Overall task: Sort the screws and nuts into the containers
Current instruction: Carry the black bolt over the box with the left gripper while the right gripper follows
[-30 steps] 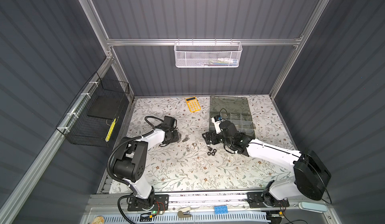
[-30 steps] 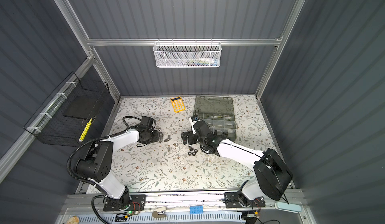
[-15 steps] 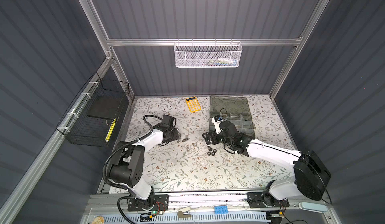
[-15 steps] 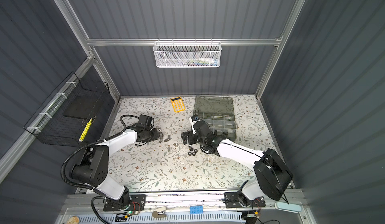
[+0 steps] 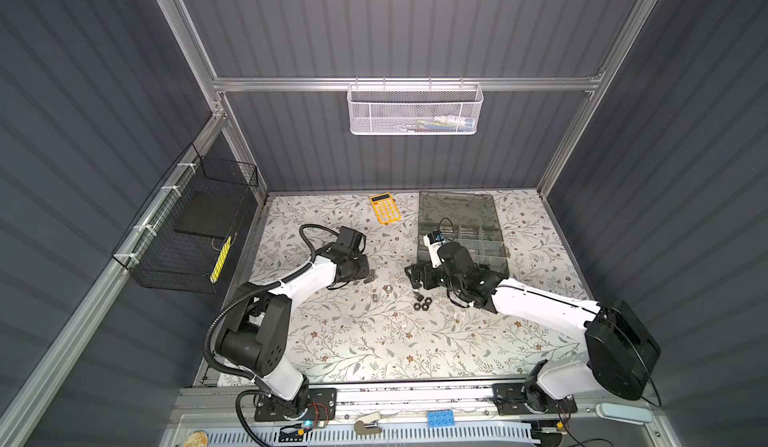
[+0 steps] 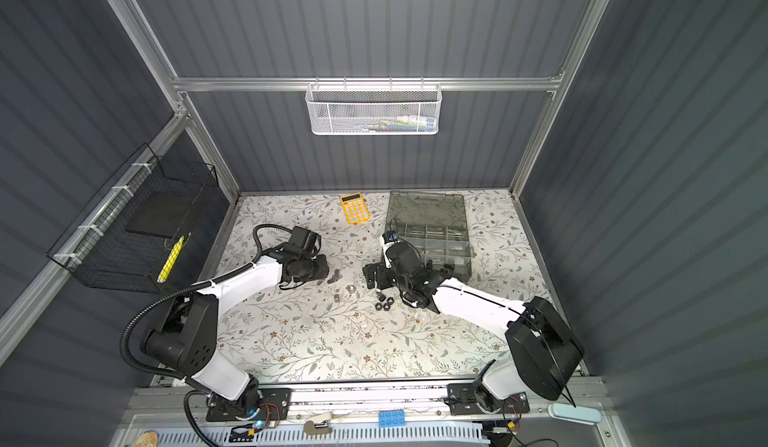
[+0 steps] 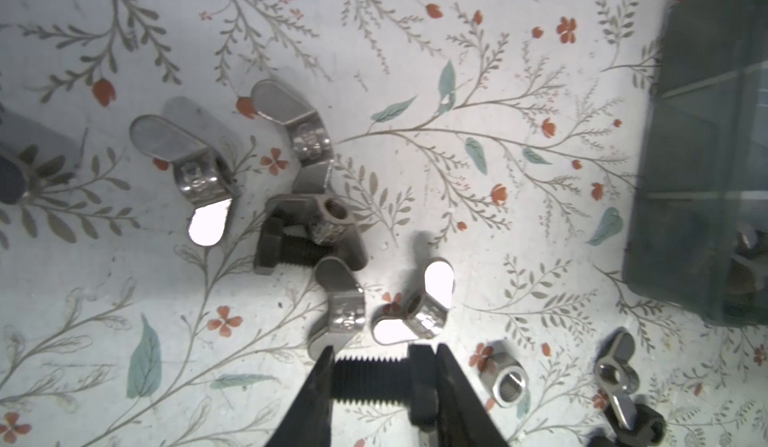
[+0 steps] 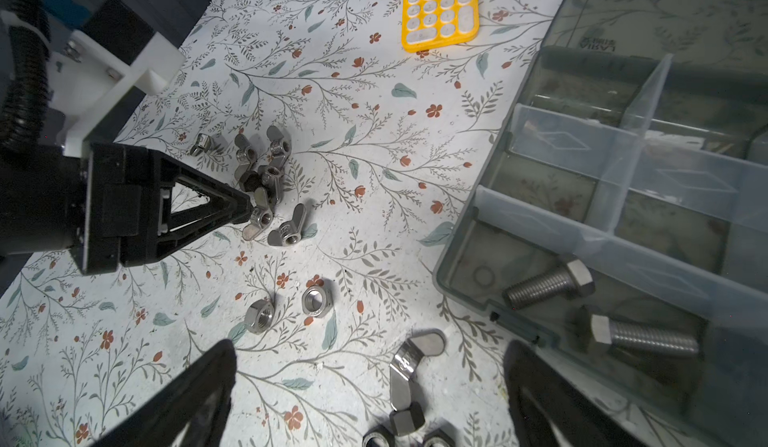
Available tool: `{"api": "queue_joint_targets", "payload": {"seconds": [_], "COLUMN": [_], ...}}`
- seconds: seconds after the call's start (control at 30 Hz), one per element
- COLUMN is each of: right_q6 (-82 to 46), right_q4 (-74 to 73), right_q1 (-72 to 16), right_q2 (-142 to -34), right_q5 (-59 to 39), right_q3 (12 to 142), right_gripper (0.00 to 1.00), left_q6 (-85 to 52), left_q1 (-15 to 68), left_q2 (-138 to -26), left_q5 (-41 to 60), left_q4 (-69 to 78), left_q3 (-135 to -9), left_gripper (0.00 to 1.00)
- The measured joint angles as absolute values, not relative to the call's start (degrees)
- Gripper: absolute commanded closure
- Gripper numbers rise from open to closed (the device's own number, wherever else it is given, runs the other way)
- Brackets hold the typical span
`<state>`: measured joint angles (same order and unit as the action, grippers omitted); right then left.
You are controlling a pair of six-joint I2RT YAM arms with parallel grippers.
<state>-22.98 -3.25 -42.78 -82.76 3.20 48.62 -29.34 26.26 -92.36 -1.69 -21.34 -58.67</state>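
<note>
Floral tabletop (image 5: pixel 374 341) inside a grey ribbed enclosure, black wire basket (image 5: pixel 183 233) on the left wall, white mesh basket (image 5: pixel 415 108) on the back wall. Left gripper (image 7: pixel 384 372) is low over the table left of centre, clamped on a black screw (image 7: pixel 365 378): threaded shank crossways between the fingers, hex head against one finger. Just beside it is a pile of wing nuts (image 7: pixel 187 162), shiny silver with flat rounded wings and a threaded centre hole. A second black screw (image 7: pixel 286 251) lies in that pile touching a wing nut. Yellow calculator (image 5: pixel 385 208) at back centre. Two silver hex nuts (image 8: pixel 258 315) sit loose on the table between the arms. Black nuts (image 5: pixel 420 302) form a small cluster just beside the right gripper (image 8: pixel 370 347), whose jaws are spread wide, gripping nothing. Organizer box (image 5: pixel 457 208) is at back right of centre, lid open, smoky grey with clear dividers. Two silver screws (image 8: pixel 548 285) are in its near corner compartment.

The grip on the screw reads only in the left wrist view; in both top views that spot is specks. The screws inside the box are clear only in the right wrist view. The baskets show only in both top views
</note>
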Motion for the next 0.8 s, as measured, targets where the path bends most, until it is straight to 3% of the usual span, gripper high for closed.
{"api": "queue_joint_targets", "payload": {"seconds": [0.8], "right_q6": [-31.1], "right_q4": [1.3], "right_q1": [-27.2], "right_q2": [-67.2], "right_q5": [0.2], "right_q3": [37.7], "right_gripper": [0.01], "left_q6": [-31.3], "left_q1": [38.1], "left_q2": [-100.5], "left_q5": [-1.4], "left_q4": [-20.9], "left_q3": [-72.8], "left_gripper": [0.62]}}
